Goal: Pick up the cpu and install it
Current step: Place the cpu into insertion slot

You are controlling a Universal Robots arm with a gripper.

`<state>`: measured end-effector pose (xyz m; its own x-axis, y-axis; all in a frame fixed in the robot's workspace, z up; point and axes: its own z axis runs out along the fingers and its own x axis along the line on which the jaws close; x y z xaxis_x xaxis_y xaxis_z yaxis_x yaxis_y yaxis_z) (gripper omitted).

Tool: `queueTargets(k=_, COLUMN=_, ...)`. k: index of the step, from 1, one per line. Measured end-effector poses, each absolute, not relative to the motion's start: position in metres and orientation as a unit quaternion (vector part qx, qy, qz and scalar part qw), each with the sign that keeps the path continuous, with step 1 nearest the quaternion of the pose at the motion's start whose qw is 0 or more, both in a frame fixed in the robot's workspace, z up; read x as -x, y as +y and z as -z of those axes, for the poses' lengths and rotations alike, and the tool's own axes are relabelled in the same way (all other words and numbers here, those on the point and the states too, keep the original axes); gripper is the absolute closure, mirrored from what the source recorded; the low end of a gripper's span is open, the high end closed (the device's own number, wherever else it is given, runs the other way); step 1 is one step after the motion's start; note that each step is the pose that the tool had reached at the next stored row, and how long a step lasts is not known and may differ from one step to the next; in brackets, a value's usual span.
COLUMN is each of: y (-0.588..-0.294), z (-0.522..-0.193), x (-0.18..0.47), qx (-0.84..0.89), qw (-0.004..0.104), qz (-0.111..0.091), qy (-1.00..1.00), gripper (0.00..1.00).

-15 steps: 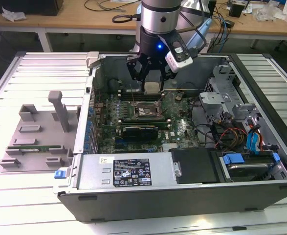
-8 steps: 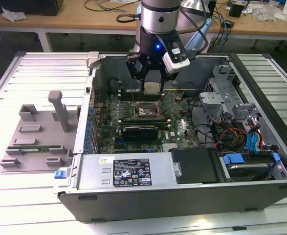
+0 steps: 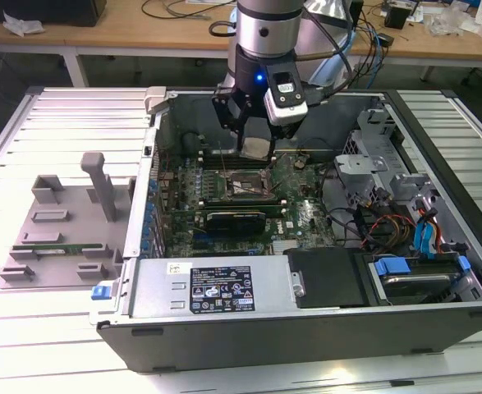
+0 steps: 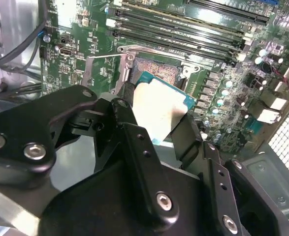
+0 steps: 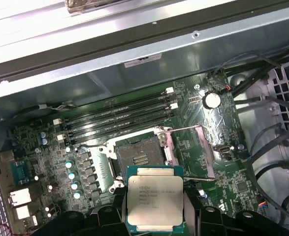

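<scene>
A: What is seen on the slatted metal table point(image 3: 27, 123)?

B: An open computer case point(image 3: 306, 336) is laid on its side. A grey fixture tray point(image 3: 27, 271) is set at the exterior view's left of it, and a green memory stick point(image 3: 56, 249) is laid in the tray.

A: And inside the case?

B: A green motherboard point(image 5: 228, 182) is mounted there. Long black memory slots point(image 5: 119, 115) and a coin cell battery point(image 5: 212, 100) are shown on it in the first wrist view. A labelled power supply point(image 3: 208, 287) is fitted along the wall nearest the exterior camera, beside a blue-tabbed drive bay point(image 3: 413, 275).
</scene>
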<state>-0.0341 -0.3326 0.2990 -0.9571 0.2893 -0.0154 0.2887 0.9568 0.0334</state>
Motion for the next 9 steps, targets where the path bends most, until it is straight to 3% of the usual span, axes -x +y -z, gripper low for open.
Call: queueTargets(k=9, y=-0.3326, z=-0.2981, x=0.0341, qx=-0.229, qw=0.011, qz=-0.015, qy=0.973, gripper=0.45)
